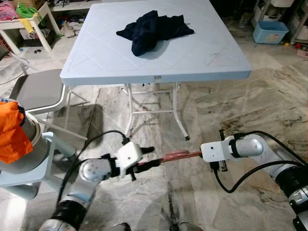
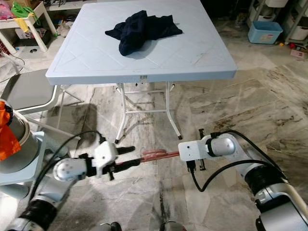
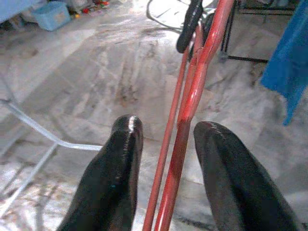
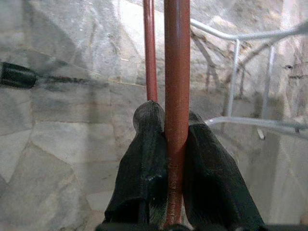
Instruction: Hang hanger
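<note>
Red hanger (image 1: 177, 155) is held high over the marble floor (image 1: 231, 110), between the two arms, in front of the white folding surface (image 1: 202, 57).

Right gripper (image 4: 169, 120): fingers clamped tight on one red hanger bar, pads touching it on both sides; a thinner bar runs just beside it.

Left gripper (image 3: 166, 132): fingers parted, moderate gap. Hanger's red bars pass through the gap, closer to one finger (image 3: 226, 163); cannot tell if it's touching. Other finger (image 3: 118, 163) is apart from the bars. Not clamped.

From the head views the hanger lies roughly horizontal, spanning from the left gripper's tips to the right gripper's body.

Dark blue garment (image 1: 151, 29) lies crumpled on the surface, well apart from both arms. Grey chair (image 1: 41, 89) is left of the surface, orange cloth (image 1: 10, 130) at the robot's left edge, blue bin (image 1: 270, 32) far right on the floor.
</note>
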Robot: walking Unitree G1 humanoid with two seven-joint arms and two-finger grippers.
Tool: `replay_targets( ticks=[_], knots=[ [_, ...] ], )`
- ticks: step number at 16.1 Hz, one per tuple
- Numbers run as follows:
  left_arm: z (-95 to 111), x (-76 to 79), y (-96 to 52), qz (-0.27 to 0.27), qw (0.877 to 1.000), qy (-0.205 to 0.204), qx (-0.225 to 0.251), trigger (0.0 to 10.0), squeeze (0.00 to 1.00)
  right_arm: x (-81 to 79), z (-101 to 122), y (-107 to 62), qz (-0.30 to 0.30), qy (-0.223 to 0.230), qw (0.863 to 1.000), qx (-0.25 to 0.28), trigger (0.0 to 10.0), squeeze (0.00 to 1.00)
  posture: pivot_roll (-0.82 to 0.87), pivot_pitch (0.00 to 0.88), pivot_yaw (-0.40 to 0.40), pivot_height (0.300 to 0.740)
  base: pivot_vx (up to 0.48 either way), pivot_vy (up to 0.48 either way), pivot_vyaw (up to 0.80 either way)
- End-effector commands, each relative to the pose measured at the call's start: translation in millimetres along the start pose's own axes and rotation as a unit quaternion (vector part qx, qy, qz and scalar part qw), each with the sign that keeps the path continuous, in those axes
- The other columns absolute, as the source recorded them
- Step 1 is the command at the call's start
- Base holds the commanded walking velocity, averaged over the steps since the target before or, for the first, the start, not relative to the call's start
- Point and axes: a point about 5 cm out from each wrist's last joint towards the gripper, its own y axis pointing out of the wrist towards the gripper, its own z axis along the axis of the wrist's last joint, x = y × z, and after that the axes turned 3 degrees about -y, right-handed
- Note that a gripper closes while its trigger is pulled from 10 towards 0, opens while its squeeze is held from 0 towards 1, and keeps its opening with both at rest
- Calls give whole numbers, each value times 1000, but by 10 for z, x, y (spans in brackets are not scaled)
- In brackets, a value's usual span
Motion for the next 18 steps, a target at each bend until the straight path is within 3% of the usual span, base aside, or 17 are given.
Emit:
replay_targets(
  ticks=[1, 3, 6, 9, 10, 13, 16, 18],
  knots=[
    [31, -23, -59, 9, 1000, 18, 3, 10000, 1000, -23, -34, 35, -15, 18, 1000, -8, 0, 0, -186, 141, 16, 740, 0, 0, 0],
    [74, -57, -102, 32, 999, 19, 18, 10000, 1000, -46, -89, 72, -37, 40, 998, -23, 0, 0, -182, 143, 14, 740, 0, 0, 0],
    [81, -113, -170, 125, 991, -6, 52, 10000, 1000, -131, -200, 135, -89, 128, 987, -44, 0, 0, -179, 145, 14, 740, 0, 0, 0],
    [40, -139, -217, 224, 972, -40, 62, 10000, 1000, -301, -312, 197, -141, 235, 960, -60, 0, 0, -182, 147, 12, 740, 0, 0, 0],
    [-8, -164, -235, 271, 960, -55, 53, 10000, 1000, -408, -342, 229, -161, 291, 941, -60, 0, 0, -184, 149, 11, 740, 0, 0, 0],
    [-94, -194, -274, 342, 937, -68, 36, 10000, 1000, -664, -342, 267, -192, 389, 900, -40, 0, 0, -195, 153, 8, 740, 0, 0, 0],
    [-245, -172, -305, 390, 912, -126, 16, 10000, 1000, -1016, -440, 231, -219, 475, 850, -68, 0, 0, -210, 155, 10, 740, 0, 0, 0],
    [-351, -135, -308, 405, 903, -147, -7, 10000, 1000, -1198, -543, 199, -246, 534, 801, -113, 0, 0, -215, 155, 11, 740, 0, 0, 0]
  ],
)
